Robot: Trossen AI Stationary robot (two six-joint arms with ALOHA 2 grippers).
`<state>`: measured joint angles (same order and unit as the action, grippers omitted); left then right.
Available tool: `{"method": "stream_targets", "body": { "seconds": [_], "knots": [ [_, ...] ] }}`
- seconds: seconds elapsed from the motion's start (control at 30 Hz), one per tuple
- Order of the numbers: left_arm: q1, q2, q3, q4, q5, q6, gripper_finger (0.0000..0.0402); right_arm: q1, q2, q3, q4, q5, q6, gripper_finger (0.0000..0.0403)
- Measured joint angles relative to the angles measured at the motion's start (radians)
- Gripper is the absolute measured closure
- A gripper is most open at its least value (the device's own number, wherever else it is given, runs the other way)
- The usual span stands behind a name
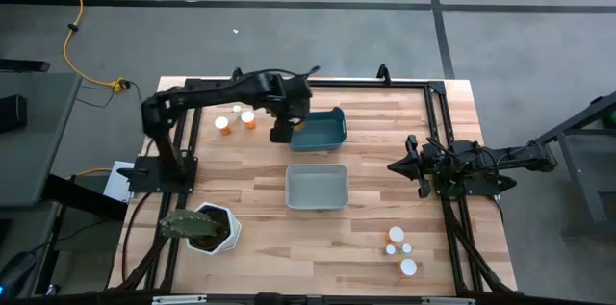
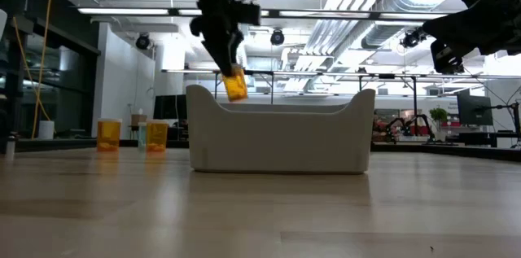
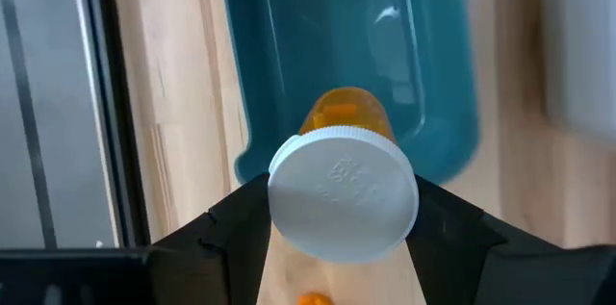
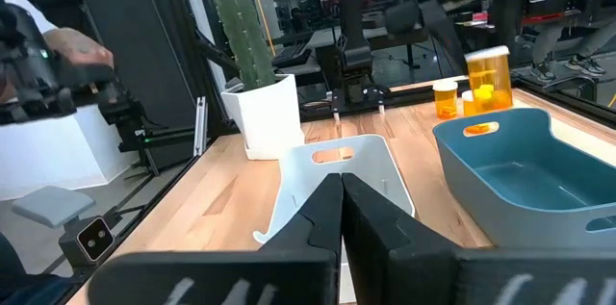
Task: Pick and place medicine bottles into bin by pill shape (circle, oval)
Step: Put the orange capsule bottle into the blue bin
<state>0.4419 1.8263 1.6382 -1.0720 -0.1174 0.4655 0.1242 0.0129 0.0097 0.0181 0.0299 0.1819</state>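
Filling my left wrist camera is the white cap of an orange medicine bottle (image 3: 343,192), clamped between my left end effector's (image 3: 337,247) two dark fingers. That left end effector (image 1: 281,129) hangs in the air just beside the near wall of the teal bin (image 1: 320,130), so the bottle (image 2: 234,85) sits lifted clear of the counter (image 1: 385,190). Past my fingers the teal bin's (image 3: 356,64) hollow lies directly ahead. Behind the left end effector, two more orange bottles (image 1: 235,120) stand upright on the counter. A white bin (image 1: 317,187) rests between my two arms. My right end effector (image 1: 414,164) waits off to the side, fingers (image 4: 318,218) pressed together around nothing.
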Motion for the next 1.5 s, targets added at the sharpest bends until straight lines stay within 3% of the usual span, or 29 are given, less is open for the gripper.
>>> {"method": "stream_targets", "body": {
  "seconds": [0.6,1.5],
  "knots": [
    [0.027,0.181,0.029,-0.015,0.004,0.036,0.0214,0.000,0.000,0.000,0.000,0.000,0.000,0.0402],
    [0.027,0.189,0.029,-0.013,0.031,0.037,0.0213,0.000,0.000,0.000,0.000,0.000,0.000,0.0402]
  ]
}}
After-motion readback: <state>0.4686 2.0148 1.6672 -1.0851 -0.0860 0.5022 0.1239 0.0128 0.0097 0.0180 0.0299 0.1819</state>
